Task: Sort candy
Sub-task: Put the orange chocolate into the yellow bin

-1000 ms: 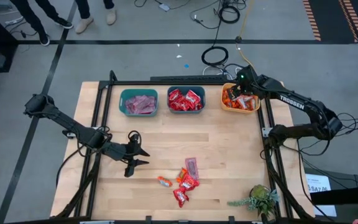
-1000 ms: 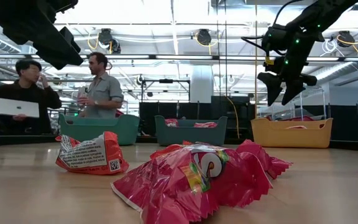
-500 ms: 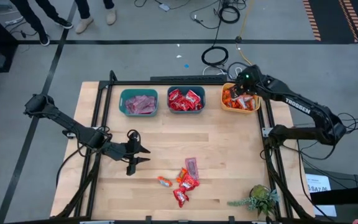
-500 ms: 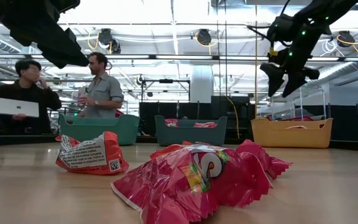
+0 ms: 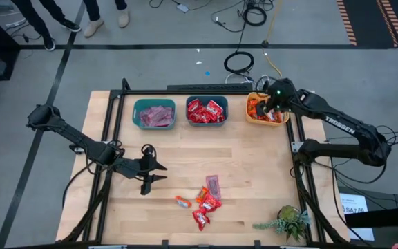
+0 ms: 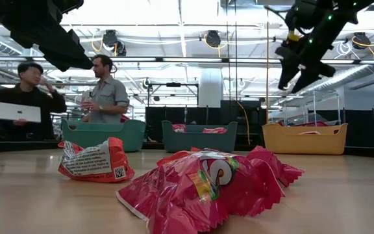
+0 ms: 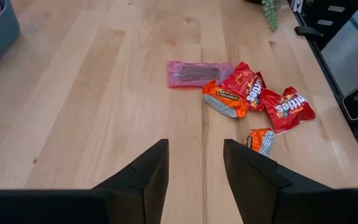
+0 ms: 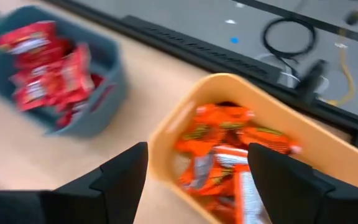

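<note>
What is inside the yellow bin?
The yellow bin holds orange-wrapped candy piled together, seen past the right gripper with its jaws open and empty. Whatever lies beneath the top wrappers is covered.

We saw the table (image 5: 254, 173) evenly and brightly lit from above, with only short, soft shadows. At table height, ceiling lights (image 6: 174, 13) glared white, leaving the arms as dark silhouettes, and the nearest red wrapper (image 6: 203, 188) was slightly soft. The right wrist picture was smeared with blur, its yellow bin (image 8: 328, 149) indistinct.
</note>
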Motion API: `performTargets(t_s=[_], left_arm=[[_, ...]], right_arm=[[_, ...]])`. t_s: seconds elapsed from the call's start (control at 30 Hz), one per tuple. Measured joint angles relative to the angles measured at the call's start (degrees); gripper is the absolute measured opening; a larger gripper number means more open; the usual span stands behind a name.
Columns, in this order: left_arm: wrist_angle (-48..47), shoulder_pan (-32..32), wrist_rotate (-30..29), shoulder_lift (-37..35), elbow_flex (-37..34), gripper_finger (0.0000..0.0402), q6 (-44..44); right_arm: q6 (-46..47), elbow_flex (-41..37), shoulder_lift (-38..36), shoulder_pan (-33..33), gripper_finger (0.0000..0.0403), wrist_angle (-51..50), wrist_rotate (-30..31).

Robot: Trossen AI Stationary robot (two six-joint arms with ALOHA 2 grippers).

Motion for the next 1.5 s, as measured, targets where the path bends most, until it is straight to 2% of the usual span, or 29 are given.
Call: performTargets(t_s=[0.17,0.4,0.53,0.77,0.97,1.07,1.2,1.37,1.5], left_arm=[[0.0,0.0,0.0,0.0,0.0,0.0162,-0.1],[0.0,0.0,0.0,0.0,0.0,0.0162,0.0],[0.0,0.0,0.0,0.0,0.0,0.0162,0.4],[-0.1,0.0,0.0,0.0,0.0,0.0162,0.5],[-0.1,0.0,0.1,0.0,0.0,0.0162,0.6],[-0.1,0.0,2.2,0.0,0.0,0.0162,4.6],[-0.1,0.0,4.9,0.0,0.0,0.0162,7.9],[-1.6,0.0,5.1,0.0,0.0,0.0162,10.1],[-5.7,0.0,0.6,0.0,0.0,0.0162,9.1]], right_arm=[[0.2,0.0,-0.9,9.8,0.0265,1.4,-0.1],[-7.0,0.0,0.9,25.8,0.0240,9.1,-2.4],[-13.5,0.0,4.1,33.0,0.0228,16.7,-4.8],[-23.9,0.0,13.4,44.1,0.0227,30.6,-4.8],[-23.7,0.0,23.3,51.3,0.0227,40.8,-4.7],[-21.0,0.4,28.6,54.2,0.0226,45.7,-4.8],[-19.6,4.7,36.0,57.4,0.0226,46.1,-4.8],[-19.7,11.6,45.0,59.9,0.0226,44.7,-4.8],[-18.7,16.1,51.0,60.7,0.0226,40.4,-6.6]])
